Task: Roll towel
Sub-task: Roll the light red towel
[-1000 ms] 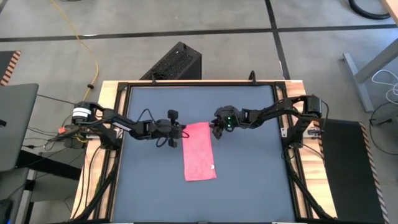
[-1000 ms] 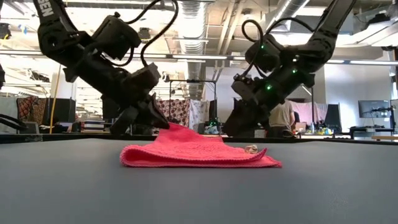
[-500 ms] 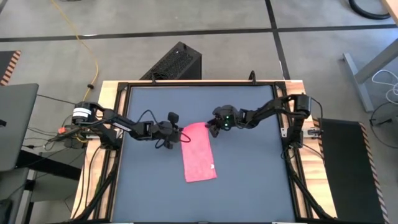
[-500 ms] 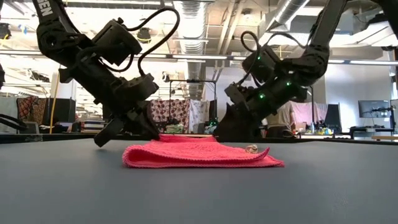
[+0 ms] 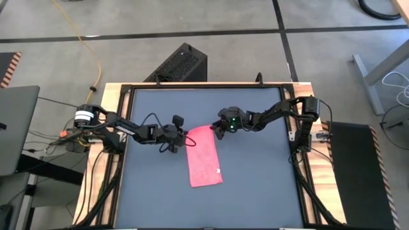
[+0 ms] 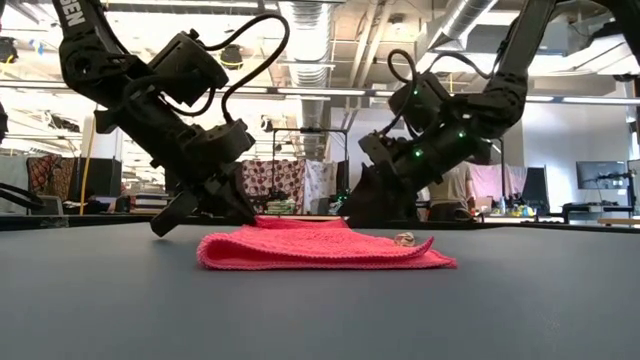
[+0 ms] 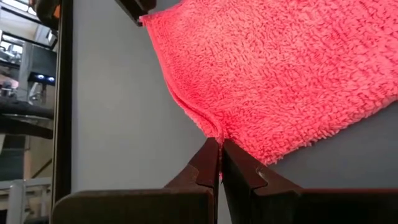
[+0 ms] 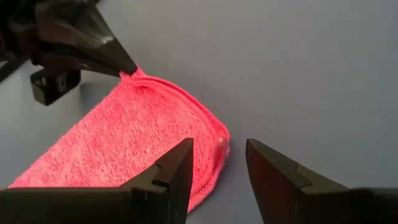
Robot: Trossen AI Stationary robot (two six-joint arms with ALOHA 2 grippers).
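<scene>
Left gripper (image 7: 219, 144) pinches towel (image 5: 204, 155) corner; right gripper (image 8: 219, 163) open beside it.

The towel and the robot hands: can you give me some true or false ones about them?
1. The towel is blue. False: it is pinkish-red.
2. The left gripper is shut on a corner of the towel. True.
3. The right gripper is shut tight. False: its fingers stand open at the towel's other far corner.
4. The towel lies on the dark table. True.
5. The towel is rolled up into a tube. False: it lies flat, folded.
</scene>
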